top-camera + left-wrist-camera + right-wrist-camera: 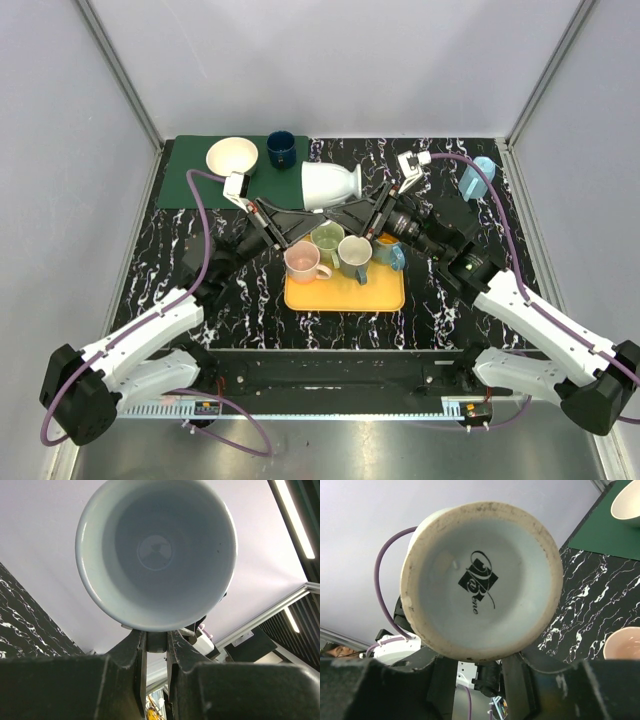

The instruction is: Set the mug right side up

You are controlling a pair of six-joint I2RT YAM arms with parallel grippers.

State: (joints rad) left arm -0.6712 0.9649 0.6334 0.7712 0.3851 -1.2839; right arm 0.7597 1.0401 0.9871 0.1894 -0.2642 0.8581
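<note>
The white mug (330, 185) hangs in the air on its side above the table, mouth to the left and base to the right. The left wrist view looks into its open mouth (156, 555). The right wrist view shows its unglazed base with a black logo (481, 580). My left gripper (305, 222) is under the mug, its fingers (132, 655) shut on a dark piece just below the rim that looks like the handle. My right gripper (340, 215) sits under the base end. Its jaws (477, 680) stand well apart, and I cannot tell whether they touch the mug.
A yellow tray (345, 292) below holds a pink mug (303, 262), a green cup (327, 238), a grey-green mug (353, 255) and a teal mug (392, 252). A green mat (190, 180) carries a cream bowl (232, 156) and a dark blue cup (281, 149). A light blue cup (478, 177) lies at the right.
</note>
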